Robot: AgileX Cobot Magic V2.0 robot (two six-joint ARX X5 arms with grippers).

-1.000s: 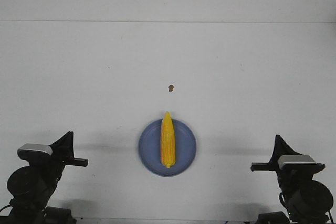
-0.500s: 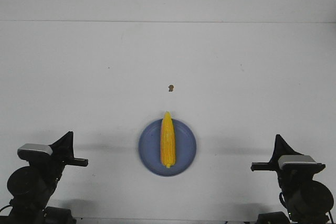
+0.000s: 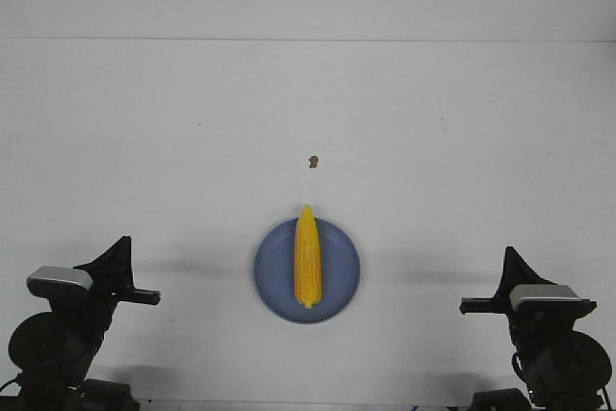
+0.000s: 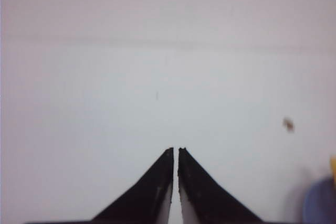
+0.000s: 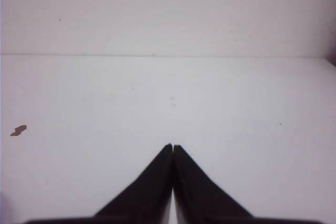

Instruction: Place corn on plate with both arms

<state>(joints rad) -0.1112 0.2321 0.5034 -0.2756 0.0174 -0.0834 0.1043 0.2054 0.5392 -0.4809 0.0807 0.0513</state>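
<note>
Corn [image 3: 307,256] lies lengthwise on plate [image 3: 274,276], frame centre | left gripper [image 4: 175,150], right gripper [image 5: 172,147] closed, empty, lower corners | judged complete: keep both clear.

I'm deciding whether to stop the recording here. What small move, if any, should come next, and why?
Probably none beyond parking both arms. The corn already lies lengthwise on the plate, only its tip just past the far rim. The left gripper and right gripper sit back at the table's near corners with jaws shut and empty, far from the plate.
</note>
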